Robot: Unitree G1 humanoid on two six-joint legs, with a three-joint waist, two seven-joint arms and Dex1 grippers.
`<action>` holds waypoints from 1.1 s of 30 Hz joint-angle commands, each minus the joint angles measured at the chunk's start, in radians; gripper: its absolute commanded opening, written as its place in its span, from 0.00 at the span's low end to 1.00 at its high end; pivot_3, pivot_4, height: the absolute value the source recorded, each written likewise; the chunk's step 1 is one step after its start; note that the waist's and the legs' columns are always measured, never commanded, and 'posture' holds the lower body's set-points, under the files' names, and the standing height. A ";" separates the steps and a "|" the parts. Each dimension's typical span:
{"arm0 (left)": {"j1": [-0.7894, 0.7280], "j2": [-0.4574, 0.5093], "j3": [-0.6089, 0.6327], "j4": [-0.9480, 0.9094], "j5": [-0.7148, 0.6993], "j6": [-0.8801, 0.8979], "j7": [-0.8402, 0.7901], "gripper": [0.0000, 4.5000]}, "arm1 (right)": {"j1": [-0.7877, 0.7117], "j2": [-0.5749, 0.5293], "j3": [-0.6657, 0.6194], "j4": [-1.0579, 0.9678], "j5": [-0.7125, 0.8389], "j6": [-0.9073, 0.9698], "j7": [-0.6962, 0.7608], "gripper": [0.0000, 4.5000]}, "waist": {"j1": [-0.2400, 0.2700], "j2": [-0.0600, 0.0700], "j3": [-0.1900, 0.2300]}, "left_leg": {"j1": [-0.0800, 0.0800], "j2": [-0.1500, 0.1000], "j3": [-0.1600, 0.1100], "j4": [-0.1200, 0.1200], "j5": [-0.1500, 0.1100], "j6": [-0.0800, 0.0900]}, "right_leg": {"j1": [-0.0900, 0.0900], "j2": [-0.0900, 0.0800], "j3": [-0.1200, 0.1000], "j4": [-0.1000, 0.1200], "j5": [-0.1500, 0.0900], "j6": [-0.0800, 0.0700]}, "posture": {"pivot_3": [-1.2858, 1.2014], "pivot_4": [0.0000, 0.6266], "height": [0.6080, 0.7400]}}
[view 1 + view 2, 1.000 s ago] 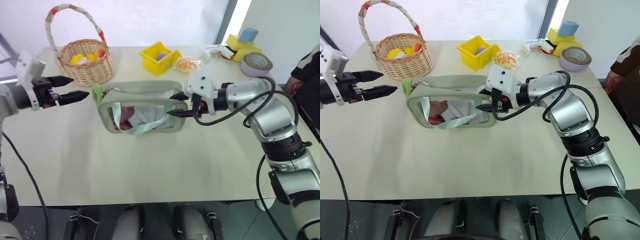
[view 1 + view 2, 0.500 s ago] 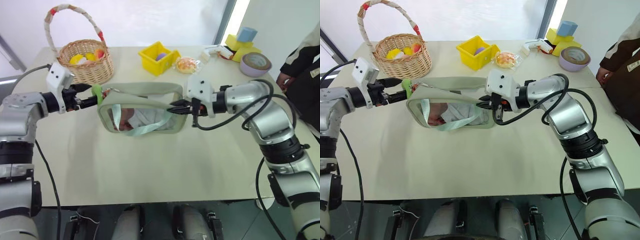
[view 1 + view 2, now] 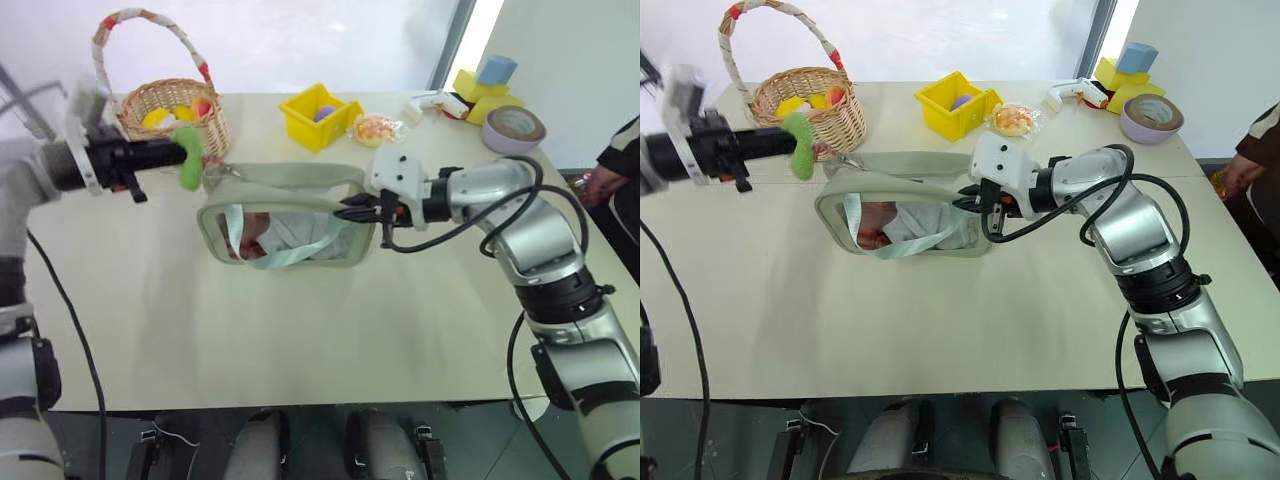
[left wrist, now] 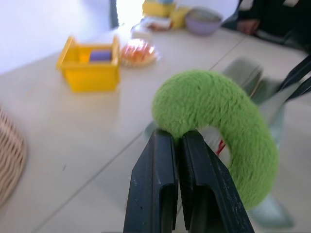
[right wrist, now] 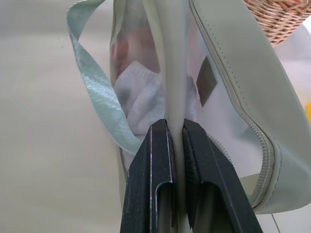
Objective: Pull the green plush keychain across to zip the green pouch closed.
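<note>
The green pouch (image 3: 300, 180) lies mid-table with its clear window facing me and a mint strap (image 5: 97, 97) looped across it. My left gripper (image 3: 178, 154) is shut on the green plush keychain (image 3: 189, 158), holding it just above the pouch's left end, in front of the basket. In the left wrist view the fuzzy ring (image 4: 214, 111) curves out from between the closed fingers (image 4: 153, 184). My right gripper (image 3: 345, 212) is shut on the pouch's right end, its fingers (image 5: 155, 179) pinching the fabric edge (image 5: 175, 73).
A wicker basket (image 3: 175, 125) with toys stands at the back left, close behind my left gripper. A yellow bin (image 3: 318, 115), a wrapped snack (image 3: 375, 128), coloured blocks (image 3: 480, 85) and a tape roll (image 3: 513, 128) line the far side. A person (image 3: 620, 160) stands at the right edge.
My left gripper came in from the left, closed on the plush keychain and raised it above the pouch's left end. The right gripper closed on the pouch's right end and stayed there.
</note>
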 commanded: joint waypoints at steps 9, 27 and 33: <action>-0.027 -0.110 -0.168 -0.058 0.135 -0.174 0.023 0.08 | -0.017 0.034 -0.010 0.019 -0.020 -0.028 -0.017 0.00 | -0.004 0.000 0.000 | 0.001 0.000 0.000 -0.001 0.002 -0.003 | 0.000 0.002 0.000 0.000 0.000 0.000 | 0.52 0.24 0.99; 0.110 0.210 -0.040 -0.207 0.070 -0.051 -0.141 0.99 | -0.038 0.066 -0.005 0.094 -0.037 -0.094 -0.012 0.00 | -0.007 0.000 0.000 | 0.001 0.001 0.000 0.000 0.002 -0.003 | 0.000 0.002 0.001 0.000 0.000 0.000 | 0.52 0.24 0.99; 0.289 0.137 -0.058 -0.224 0.164 -0.197 -0.031 0.99 | -0.047 0.076 -0.005 0.097 -0.035 -0.087 -0.003 0.00 | -0.001 0.000 -0.001 | 0.002 0.002 0.000 0.000 -0.001 0.001 | 0.001 0.002 0.001 0.000 0.000 0.000 | 0.52 0.24 0.99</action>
